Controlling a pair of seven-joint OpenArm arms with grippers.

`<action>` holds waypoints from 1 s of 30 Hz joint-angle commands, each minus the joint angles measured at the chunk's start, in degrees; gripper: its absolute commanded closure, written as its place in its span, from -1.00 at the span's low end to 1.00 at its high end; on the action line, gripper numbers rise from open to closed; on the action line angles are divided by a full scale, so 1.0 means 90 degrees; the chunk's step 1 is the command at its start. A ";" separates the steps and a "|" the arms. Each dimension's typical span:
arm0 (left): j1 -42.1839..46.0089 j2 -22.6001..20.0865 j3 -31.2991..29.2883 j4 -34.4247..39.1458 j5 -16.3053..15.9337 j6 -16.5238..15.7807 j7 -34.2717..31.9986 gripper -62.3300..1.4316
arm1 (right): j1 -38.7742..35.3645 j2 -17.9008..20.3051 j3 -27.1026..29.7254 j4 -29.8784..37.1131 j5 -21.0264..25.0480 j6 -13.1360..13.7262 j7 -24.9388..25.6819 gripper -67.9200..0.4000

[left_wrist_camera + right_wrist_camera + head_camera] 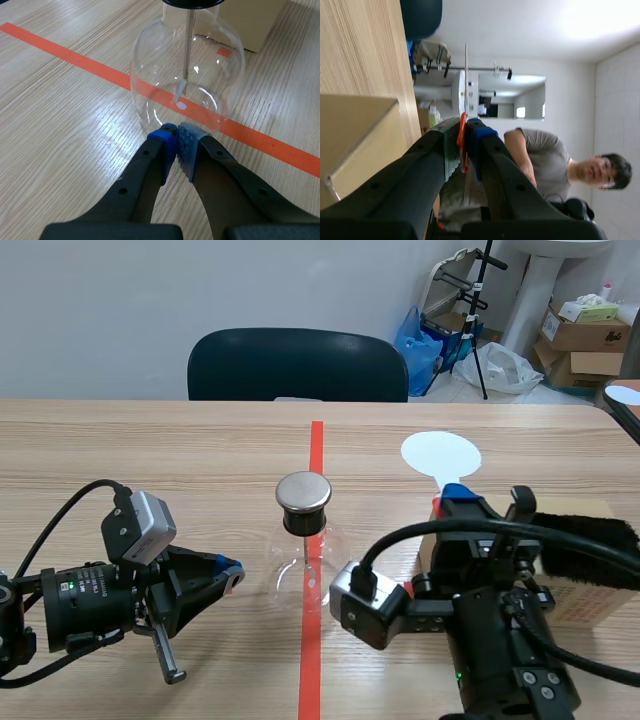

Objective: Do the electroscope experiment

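The electroscope, a round glass flask [303,562] with a metal disc cap [303,492], stands on the red tape line mid-table. In the left wrist view a rod with foil leaves [181,92] hangs inside the flask [150,90]. My left gripper [232,575] lies low at the flask's left, shut on nothing, its pads [184,142] meeting almost at the glass. My right gripper [460,498] is right of the flask, shut on the orange handle [462,135] of a white disc paddle [440,455], which shows edge-on [466,75] ahead of the fingers.
A cardboard box [590,605] with a black fur strip [590,540] on top sits under and beside the right arm. A dark chair [297,365] stands behind the far table edge. A person in a grey shirt [545,155] appears in the right wrist view.
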 commanded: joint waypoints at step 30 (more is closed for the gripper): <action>-0.0034 0.0029 -0.0036 0.0032 -0.0090 -0.0015 -0.0092 0.86 | 0.0075 0.0032 0.0046 0.0124 -0.0005 -0.0087 0.3016 0.96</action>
